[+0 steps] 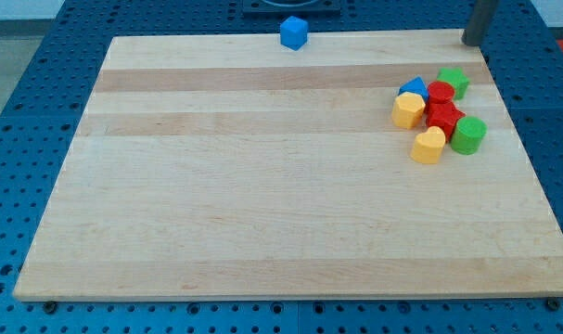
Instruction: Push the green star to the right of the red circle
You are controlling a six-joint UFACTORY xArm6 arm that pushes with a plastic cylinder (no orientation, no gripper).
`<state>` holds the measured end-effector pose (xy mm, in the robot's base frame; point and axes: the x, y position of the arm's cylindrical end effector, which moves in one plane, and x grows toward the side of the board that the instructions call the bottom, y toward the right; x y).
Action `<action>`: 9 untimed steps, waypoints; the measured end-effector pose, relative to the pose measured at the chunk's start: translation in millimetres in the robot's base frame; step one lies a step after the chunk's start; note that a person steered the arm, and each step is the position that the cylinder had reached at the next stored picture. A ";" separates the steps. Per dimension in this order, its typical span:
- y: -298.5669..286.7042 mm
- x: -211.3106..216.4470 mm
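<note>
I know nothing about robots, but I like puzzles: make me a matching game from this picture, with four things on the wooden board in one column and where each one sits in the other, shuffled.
Things:
1. blue cube
2. green star
3. yellow heart
4. my tip, the dark rod's lower end

Places:
A. lowest block in the cluster at the view's right
B. alone at the board's top edge, far left of the cluster
C. at the board's top right corner, above the cluster's blocks and touching none
D. top of the cluster, just right of the red circle

Pairs: 1-B, 2-D, 3-A, 4-C

Green star (pixel 454 81) hemmed leftward by red circle (pixel 440 93); right side open.
</note>
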<state>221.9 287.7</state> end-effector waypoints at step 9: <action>-115.6 47.2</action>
